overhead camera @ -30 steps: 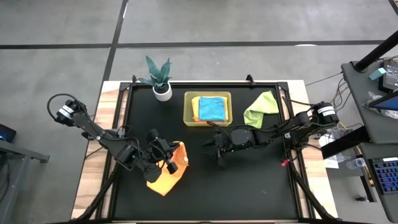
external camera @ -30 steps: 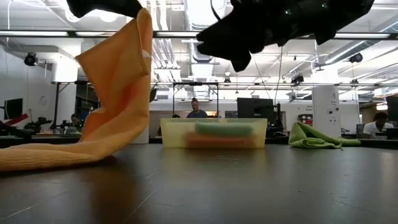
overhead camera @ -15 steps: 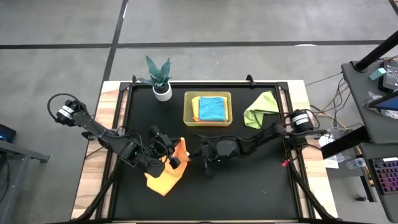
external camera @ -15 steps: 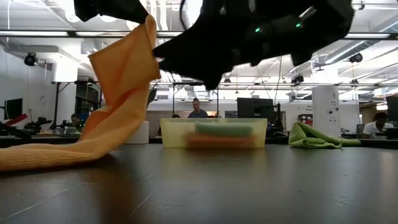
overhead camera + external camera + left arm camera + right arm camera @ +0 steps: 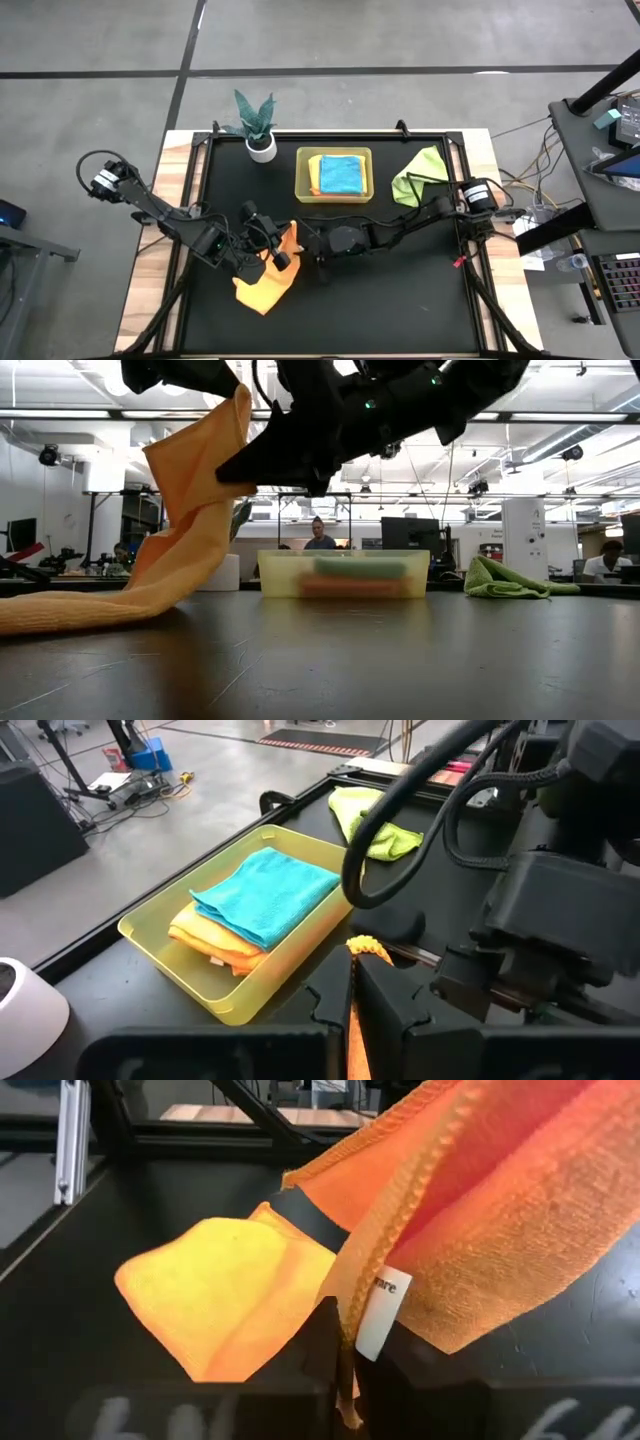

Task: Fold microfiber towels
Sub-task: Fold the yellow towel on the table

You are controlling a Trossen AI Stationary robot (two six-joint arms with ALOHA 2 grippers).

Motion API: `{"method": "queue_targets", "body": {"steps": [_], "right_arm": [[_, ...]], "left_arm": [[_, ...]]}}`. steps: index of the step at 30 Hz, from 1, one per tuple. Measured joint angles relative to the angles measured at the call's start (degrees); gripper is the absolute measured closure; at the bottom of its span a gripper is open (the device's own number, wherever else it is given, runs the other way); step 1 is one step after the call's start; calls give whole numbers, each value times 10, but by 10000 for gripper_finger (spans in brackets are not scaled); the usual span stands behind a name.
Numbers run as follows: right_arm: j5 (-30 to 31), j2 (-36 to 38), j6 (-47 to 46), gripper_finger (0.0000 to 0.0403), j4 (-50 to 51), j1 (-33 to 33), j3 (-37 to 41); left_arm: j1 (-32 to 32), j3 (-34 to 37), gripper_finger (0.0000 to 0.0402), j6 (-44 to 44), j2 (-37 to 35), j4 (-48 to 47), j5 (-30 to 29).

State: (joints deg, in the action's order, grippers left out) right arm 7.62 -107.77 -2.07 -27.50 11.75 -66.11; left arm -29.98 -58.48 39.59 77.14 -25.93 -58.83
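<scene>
An orange-yellow towel (image 5: 264,281) is held up at one corner by my left gripper (image 5: 276,252), which is shut on it. The towel's lower part (image 5: 60,610) lies on the black table. My right gripper (image 5: 317,247) has come level from the right and is shut on the towel's raised edge. A teal blue towel (image 5: 341,173) lies on an orange one inside the yellow-green bin (image 5: 302,190). A lime green towel (image 5: 420,175) lies crumpled at the far right. My left gripper pinches the towel's raised corner (image 5: 366,949) between its two fingers; a strip of cloth (image 5: 352,1020) shows in the gap. The towel hangs below it (image 5: 190,530), slack, its lower part on the table. My right gripper pinches the stitched hem (image 5: 362,1295) beside the white label (image 5: 381,1312), coming level from the table's right. The hem runs down between the fingers; it looks like one layer.
A small potted plant (image 5: 258,125) stands at the far left of the mat. The bin stands at the far middle. The table has a raised black frame (image 5: 330,134). People and desks show in the room beyond (image 5: 318,538).
My right gripper has gone toward the table's left edge, from the middle of the mat to the raised edge of the orange towel, and has taken hold of it. The towel's raised part stays held up by my left gripper.
</scene>
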Motion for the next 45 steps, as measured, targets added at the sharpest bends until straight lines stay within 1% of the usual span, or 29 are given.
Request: {"method": "queue_targets", "body": {"steps": [4,6,9,11,14,17,22,26,32,36,39,41,42,43,45], "right_arm": [[1,7,1,393,30,5,-3],[1,18,2,394,67,9,-3],[0,41,4,394,148,16,-3],[0,58,2,394,210,21,-3],[0,83,-16,394,309,27,-2],[1,92,-47,394,373,34,2],[1,92,-69,394,388,47,21],[1,92,-83,394,392,48,37],[16,92,-85,394,388,48,41],[19,92,-84,394,387,48,39],[21,92,-84,394,386,47,39],[21,92,-79,394,386,48,39],[21,92,-77,394,386,48,39],[21,92,-74,394,388,48,39],[20,98,-73,394,400,49,39]], "left_arm": [[0,0,402,-1,0,-1,0],[0,1,401,-15,0,-3,5],[0,5,389,-35,0,-4,42],[1,10,369,-40,1,-4,72],[1,21,326,-40,12,0,107],[1,42,280,-40,29,11,117],[1,73,219,-40,74,17,128],[1,84,199,-52,116,31,156],[13,86,196,-61,173,84,169],[21,87,196,-73,192,108,195],[28,87,204,-76,203,126,198],[34,88,226,-100,214,156,198],[36,89,245,-119,217,166,200],[37,88,268,-139,220,174,200],[37,81,332,-161,218,174,208]]}}
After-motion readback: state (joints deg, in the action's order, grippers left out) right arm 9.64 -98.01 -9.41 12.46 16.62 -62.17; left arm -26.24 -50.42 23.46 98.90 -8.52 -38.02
